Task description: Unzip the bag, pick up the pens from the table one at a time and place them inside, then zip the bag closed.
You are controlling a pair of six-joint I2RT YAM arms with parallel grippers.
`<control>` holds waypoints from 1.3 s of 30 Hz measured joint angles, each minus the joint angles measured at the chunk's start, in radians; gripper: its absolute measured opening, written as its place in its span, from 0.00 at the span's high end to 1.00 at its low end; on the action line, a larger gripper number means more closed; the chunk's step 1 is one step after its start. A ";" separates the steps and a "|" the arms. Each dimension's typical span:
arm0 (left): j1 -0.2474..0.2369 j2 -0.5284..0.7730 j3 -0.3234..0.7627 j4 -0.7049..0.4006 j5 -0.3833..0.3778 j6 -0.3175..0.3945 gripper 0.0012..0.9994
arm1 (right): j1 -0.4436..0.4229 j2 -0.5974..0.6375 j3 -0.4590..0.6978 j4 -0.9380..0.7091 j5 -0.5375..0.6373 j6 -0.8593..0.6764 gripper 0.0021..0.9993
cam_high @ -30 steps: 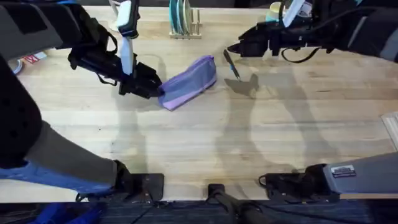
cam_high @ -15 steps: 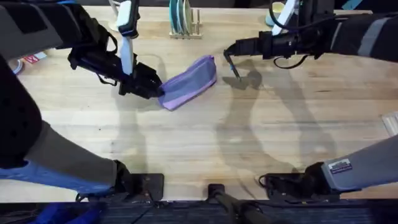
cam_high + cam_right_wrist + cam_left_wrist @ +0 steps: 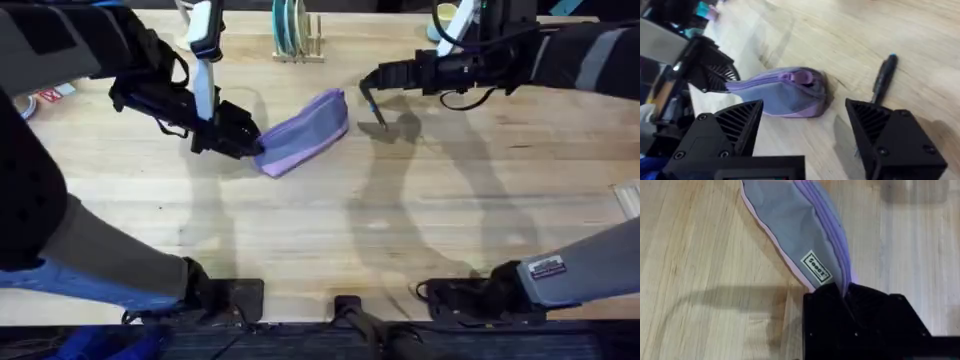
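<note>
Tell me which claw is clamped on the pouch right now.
The left claw. It is shut on the end of the lavender bag, while the right claw is open, hanging near the dark pen and touching nothing.

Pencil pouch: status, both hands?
Left hand shut on pencil pouch end. Right hand open, above dark pen beside pouch. Zipper looks closed. Nothing in the way.

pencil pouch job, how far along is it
Early. The left pincer grips one end of the lavender pencil pouch, whose zipper looks closed. The right pincer hangs open near a dark pen lying on the table. Unzipping, loading pens and zipping remain.
</note>
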 joint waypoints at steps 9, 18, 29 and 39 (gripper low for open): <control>0.000 0.000 0.000 0.000 0.000 0.000 0.96 | 0.021 0.000 0.000 0.025 0.048 0.000 0.00; 0.000 0.000 0.000 0.000 0.000 0.000 0.96 | 0.084 0.000 0.000 0.099 0.139 0.094 0.00; 0.000 0.000 0.000 0.000 0.000 0.000 0.96 | 0.108 0.076 0.001 0.177 0.171 0.289 0.00; 0.000 0.000 0.000 0.000 0.000 0.000 0.96 | 0.139 0.117 0.001 0.205 0.152 0.349 0.00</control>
